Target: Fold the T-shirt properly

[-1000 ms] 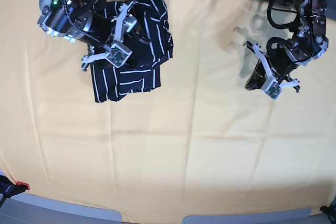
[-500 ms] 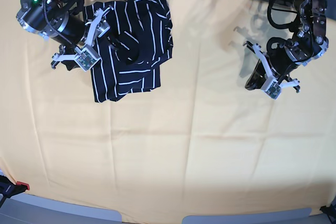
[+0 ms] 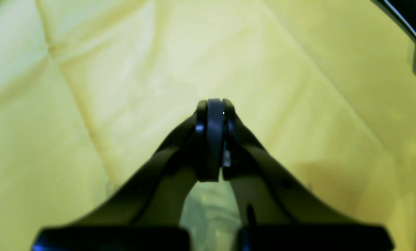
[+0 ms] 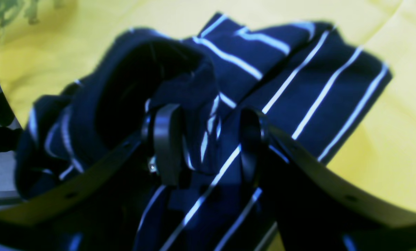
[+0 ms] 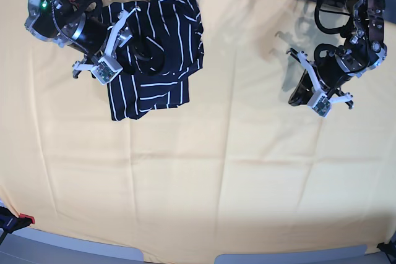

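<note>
The dark navy short-sleeved cloth T-shirt with thin white pinstripes (image 5: 158,54) sits bunched up in the upper left of the base view, on the surface covered in yellow fabric (image 5: 216,171), nowhere near a neat fold yet. The right gripper (image 4: 208,143) is right down in it, jaws partly apart with a rumpled bit of striped cloth sitting between the pads; honestly I can't tell if they're pinching it or just straddling it. The left gripper (image 3: 213,139) is way over at the right side of the base view, well apart from the shirt, jaws pressed together on nothing, just bare yellow cloth under it. Handling-wise I'd guess this thing is light and totally floppy, so it'll sag and drag, and layers will likely slide over each other if you only grab the top one. Best bet looks like grabbing a hem edge or a shoulder seam where there's a thicker ridge, and using both arms so it spreads flat instead of balling up again.
</note>
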`<act>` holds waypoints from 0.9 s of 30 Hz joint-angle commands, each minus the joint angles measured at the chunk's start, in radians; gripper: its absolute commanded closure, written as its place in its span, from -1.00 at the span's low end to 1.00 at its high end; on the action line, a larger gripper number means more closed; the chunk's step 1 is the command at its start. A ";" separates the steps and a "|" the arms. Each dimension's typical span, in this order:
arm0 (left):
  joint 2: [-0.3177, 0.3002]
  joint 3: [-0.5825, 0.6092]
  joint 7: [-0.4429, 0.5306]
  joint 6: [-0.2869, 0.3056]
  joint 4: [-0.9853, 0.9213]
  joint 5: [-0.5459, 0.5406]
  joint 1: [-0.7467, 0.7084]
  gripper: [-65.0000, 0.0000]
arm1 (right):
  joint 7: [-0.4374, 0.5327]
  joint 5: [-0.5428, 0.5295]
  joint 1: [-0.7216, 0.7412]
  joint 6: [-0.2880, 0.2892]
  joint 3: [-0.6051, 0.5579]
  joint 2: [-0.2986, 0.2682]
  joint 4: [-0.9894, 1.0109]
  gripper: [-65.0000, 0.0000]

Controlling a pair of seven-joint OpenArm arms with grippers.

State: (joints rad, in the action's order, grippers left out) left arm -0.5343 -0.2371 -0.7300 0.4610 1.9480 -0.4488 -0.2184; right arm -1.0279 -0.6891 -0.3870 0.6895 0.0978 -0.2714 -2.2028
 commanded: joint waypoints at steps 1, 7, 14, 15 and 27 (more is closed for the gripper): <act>-0.014 -0.008 0.025 -0.001 0.015 -0.013 0.011 1.00 | 0.023 -0.014 0.005 0.009 -0.007 -0.009 -0.009 0.13; -0.014 -0.008 0.025 -0.001 0.015 -0.014 0.011 1.00 | 0.023 -0.014 0.005 0.009 -0.075 -0.009 -0.006 0.39; -0.014 -0.008 0.025 0.000 0.015 -0.032 0.011 1.00 | 0.081 -0.015 0.068 0.009 -0.093 -0.008 -0.007 1.00; -0.014 -0.008 0.025 0.000 0.015 -0.032 0.011 1.00 | 0.099 -0.015 0.082 0.009 -0.093 -0.008 -0.007 1.00; -0.014 -0.008 0.018 -0.001 0.015 -0.084 0.011 1.00 | 0.192 0.084 0.276 0.009 -0.386 -0.005 0.067 1.00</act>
State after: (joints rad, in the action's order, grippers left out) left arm -0.5346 -0.2371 -0.7341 0.4606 1.9480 -0.5171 -0.2184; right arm -0.8707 -0.5850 -0.1261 0.6895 -0.2955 -0.2741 -2.1193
